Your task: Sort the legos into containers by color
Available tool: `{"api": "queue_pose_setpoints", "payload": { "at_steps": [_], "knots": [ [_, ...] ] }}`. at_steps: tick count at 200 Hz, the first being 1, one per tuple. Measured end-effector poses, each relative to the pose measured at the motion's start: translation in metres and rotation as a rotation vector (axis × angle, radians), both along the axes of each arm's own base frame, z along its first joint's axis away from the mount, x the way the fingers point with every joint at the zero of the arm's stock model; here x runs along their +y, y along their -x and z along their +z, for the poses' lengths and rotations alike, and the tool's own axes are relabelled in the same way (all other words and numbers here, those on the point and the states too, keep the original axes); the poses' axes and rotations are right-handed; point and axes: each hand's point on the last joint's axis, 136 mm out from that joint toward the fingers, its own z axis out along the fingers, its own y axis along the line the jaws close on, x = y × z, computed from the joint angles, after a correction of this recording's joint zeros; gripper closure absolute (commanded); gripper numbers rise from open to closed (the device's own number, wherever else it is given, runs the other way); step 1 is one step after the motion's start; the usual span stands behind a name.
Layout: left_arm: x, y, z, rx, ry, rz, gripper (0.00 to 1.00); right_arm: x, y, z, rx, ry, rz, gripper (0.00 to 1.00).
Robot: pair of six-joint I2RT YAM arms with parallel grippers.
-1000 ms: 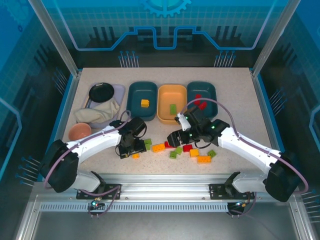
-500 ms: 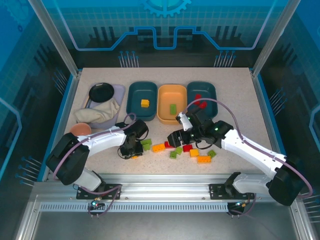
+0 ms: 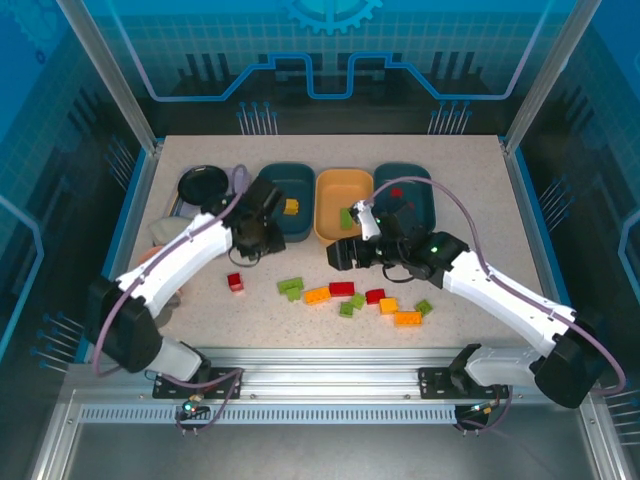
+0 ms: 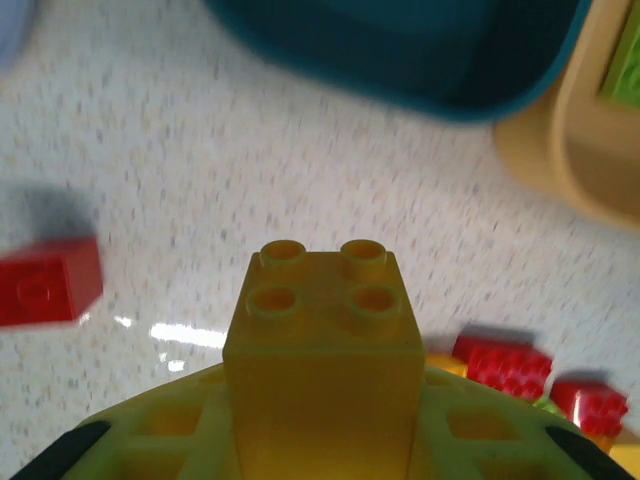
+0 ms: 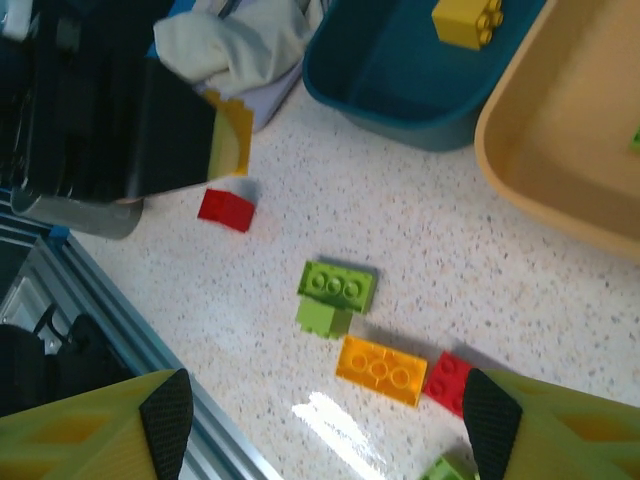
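Left gripper (image 4: 322, 450) clamped on yellow brick (image 4: 322, 330); left wrist view resolves four studs, long axis pointing toward teal tray (image 4: 400, 50); top view can't.

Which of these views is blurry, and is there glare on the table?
Left wrist: the held yellow brick is sharp, the red brick behind smears, and a glare streak lies on the table. Right wrist: sharp, with table glare near the orange brick.

txt: none legible | labels/brands/nos: none | signs: none
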Motion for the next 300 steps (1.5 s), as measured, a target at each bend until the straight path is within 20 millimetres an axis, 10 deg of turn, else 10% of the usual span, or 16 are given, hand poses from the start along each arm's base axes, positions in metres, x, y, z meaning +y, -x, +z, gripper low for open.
{"api": "queue_pose_setpoints", "payload": {
  "at_steps": [70, 127, 200, 234, 259, 300],
  "knots": [
    [0.01, -0.119, -0.05, 0.095, -0.085, -0.001, 0.72, 0.02, -0.043, 0.008, 0.008, 0.006, -0.04, 0.26],
    [0.018, -0.131, -0.099, 0.212, -0.128, -0.015, 0.59, 0.011, -0.041, -0.019, 0.074, 0.091, -0.051, 0.26],
    [0.015, -0.137, -0.09, 0.204, -0.124, -0.03, 0.32, 0.005, -0.028, -0.045, 0.11, 0.217, -0.039, 0.27],
    [0.012, -0.136, -0.062, 0.158, -0.096, -0.028, 0.24, -0.02, -0.022, -0.056, 0.136, 0.328, -0.123, 0.29],
    [-0.002, -0.129, -0.003, 0.014, -0.02, -0.046, 0.17, -0.069, -0.013, -0.065, 0.216, 0.397, -0.296, 0.3],
    [-0.057, -0.057, 0.084, -0.237, 0.212, -0.204, 0.11, -0.17, 0.013, -0.1, 0.446, 0.388, -0.703, 0.26]
  ]
}}
